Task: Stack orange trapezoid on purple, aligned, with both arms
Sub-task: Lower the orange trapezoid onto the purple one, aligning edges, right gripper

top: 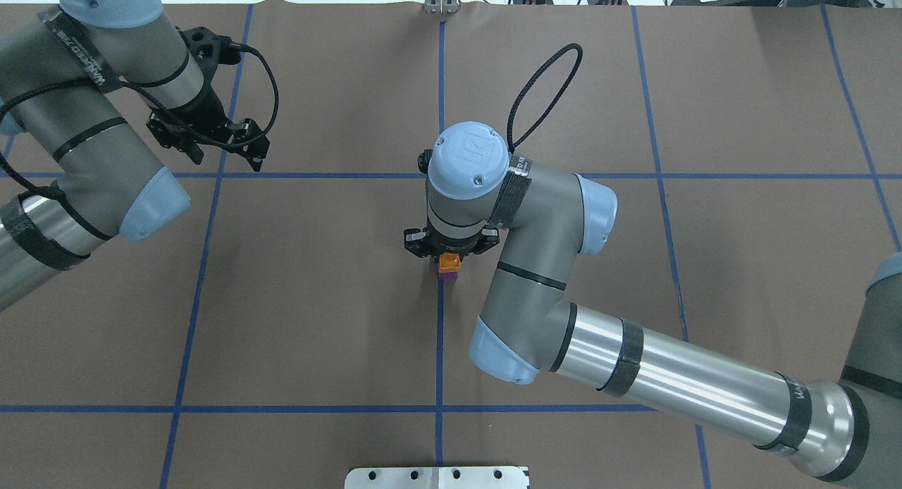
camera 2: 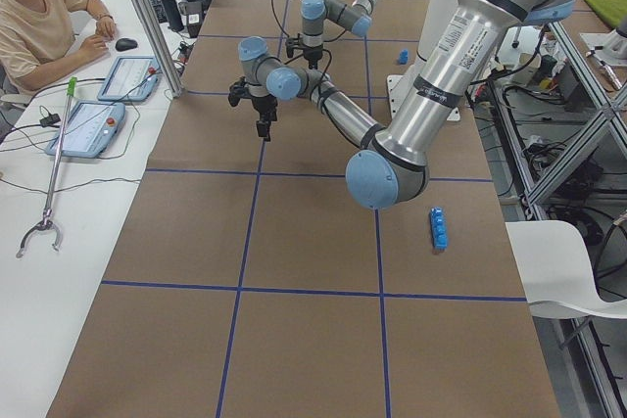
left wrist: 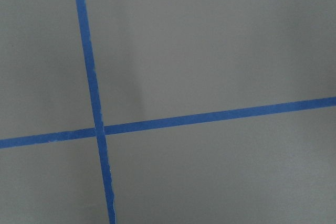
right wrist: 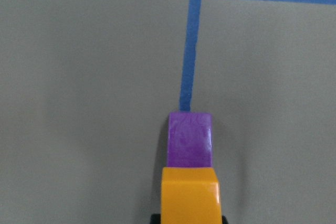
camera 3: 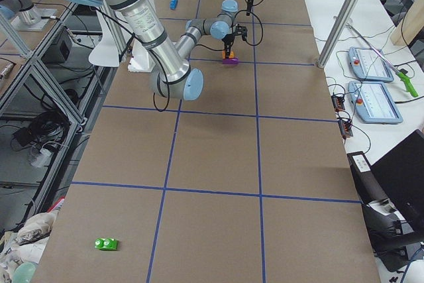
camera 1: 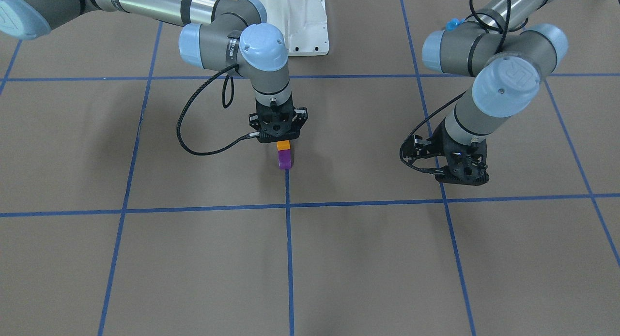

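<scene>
The right claw [camera 1: 283, 142] points straight down near the middle of the worktop [camera 1: 193, 263] and is clenched on the orange trapezoid [camera 1: 283, 145]. In the right wrist view, black fingertips [right wrist: 156, 219] press in at the block's sides. The orange trapezoid sits directly on top of the purple block [camera 1: 285, 160], and their edges look lined up in the front-facing view; whether it is pressed fully home I cannot tell. The purple block rests on the brown worktop at the end of a blue tape line [camera 1: 289, 229], which runs away from it toward 6 o'clock in the front-facing view. In the wrist view the purple's glossy face shows beyond the orange at 12 o'clock. Above the claw, the right arm [top: 634, 369] rises vertically to its wrist, then bends away toward 4 o'clock in the overhead view. The left claw [top: 225, 153] is released and holds nothing, with its two prongs standing apart. In the overhead view it hangs over the worktop well away from the stack, at about 10 o'clock from it, beside a crossing of tape lines. Its wrist camera sees only bare worktop and that crossing. The left arm [top: 91, 158] leaves toward 8 o'clock in that view. Far off, a long blue brick [camera 2: 439, 227] lies beside the robot's base, and a green block [camera 3: 106, 244] lies at the worktop's end on the robot's right.
</scene>
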Robot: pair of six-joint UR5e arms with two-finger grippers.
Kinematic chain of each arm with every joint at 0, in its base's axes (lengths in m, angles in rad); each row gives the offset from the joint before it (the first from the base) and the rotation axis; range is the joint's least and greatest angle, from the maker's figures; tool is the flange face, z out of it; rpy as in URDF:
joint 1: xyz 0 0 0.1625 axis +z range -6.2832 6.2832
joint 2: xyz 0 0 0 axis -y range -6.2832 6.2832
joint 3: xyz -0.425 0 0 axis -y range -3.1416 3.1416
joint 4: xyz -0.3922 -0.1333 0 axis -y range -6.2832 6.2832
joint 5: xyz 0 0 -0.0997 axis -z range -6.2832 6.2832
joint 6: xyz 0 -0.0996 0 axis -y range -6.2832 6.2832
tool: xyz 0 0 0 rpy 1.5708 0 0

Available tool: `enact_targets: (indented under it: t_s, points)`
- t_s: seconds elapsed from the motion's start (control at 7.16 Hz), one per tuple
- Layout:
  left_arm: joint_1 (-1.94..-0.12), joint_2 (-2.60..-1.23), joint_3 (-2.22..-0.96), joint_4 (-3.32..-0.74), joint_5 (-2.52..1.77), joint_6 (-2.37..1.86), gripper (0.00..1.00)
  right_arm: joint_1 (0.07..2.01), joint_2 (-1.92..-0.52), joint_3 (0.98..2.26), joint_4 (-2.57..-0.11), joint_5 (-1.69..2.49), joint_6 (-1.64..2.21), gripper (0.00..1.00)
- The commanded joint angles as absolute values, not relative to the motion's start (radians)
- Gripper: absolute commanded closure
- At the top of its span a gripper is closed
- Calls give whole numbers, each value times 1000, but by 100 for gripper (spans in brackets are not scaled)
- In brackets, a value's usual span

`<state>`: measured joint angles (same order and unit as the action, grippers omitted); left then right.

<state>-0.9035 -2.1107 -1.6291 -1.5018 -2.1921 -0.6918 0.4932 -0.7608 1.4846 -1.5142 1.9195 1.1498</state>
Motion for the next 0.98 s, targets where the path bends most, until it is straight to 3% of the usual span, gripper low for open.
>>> enact_targets:
  t_s: [0.0,0.84]
  points:
    - [-904,-2111,-1629,-1502,-2192,-693,1,486,-761,1477,-1513,1917,1137,100]
    - [-902,-2112,-1634,-1502,-2192,-696,0,474,-761,1474,-1511,1884,1131,100]
